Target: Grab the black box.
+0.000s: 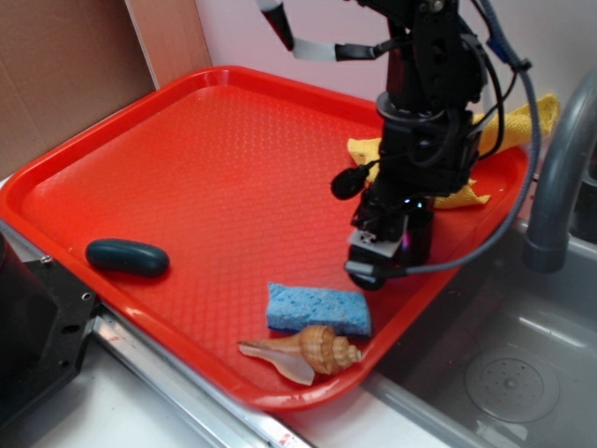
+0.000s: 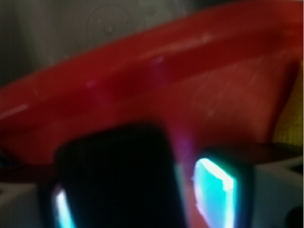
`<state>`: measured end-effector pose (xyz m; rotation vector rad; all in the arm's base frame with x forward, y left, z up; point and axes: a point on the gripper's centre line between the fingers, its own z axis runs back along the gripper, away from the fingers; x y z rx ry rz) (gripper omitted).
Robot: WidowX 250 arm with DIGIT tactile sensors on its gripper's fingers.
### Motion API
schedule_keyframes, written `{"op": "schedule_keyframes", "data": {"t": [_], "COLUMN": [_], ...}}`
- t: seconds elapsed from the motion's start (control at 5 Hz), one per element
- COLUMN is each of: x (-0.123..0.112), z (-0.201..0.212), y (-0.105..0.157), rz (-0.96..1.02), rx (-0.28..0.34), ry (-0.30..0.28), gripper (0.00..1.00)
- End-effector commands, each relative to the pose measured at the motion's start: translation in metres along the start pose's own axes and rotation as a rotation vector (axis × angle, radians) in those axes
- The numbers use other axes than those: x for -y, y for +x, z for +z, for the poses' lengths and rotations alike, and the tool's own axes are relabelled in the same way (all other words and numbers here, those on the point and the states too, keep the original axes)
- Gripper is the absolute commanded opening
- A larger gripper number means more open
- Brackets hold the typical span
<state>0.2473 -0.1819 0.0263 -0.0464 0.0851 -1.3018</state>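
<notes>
Black box (image 2: pixel 118 175): the wrist view shows it large and blurred, sitting between the lit fingers (image 2: pixel 213 190) of the claw (image 1: pixel 382 254); contact cannot be confirmed, so whether the claw grips it cannot be told. In the exterior view the box (image 1: pixel 420 235) is mostly hidden behind the claw, at the right of the red tray (image 1: pixel 187 149). Only that view shows the blue sponge (image 1: pixel 318 309), seashell (image 1: pixel 308 351) and teal lump (image 1: pixel 127 257); both views show the yellow cloth (image 1: pixel 504 131) and sink (image 1: pixel 504 373).
</notes>
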Motion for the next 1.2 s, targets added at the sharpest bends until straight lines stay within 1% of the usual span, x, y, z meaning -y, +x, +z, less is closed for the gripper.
{"op": "schedule_keyframes", "data": {"t": [0.0,0.2,0.4,0.6,0.8,1.0], "x": [0.018,0.019,0.041,0.066,0.058,0.042], "z": [0.040,0.087,0.125,0.142,0.161,0.174], "y": [0.004,-0.048,-0.101,-0.153,-0.190,-0.193], "rz": [0.029,0.274,0.524,0.776,1.024,1.121], "rx": [0.086,0.161,0.176,0.215,0.252,0.203], "ry": [0.076,0.139,0.145,0.102,0.140,0.117], "gripper": [0.00,0.00,0.00,0.00,0.00,0.00]}}
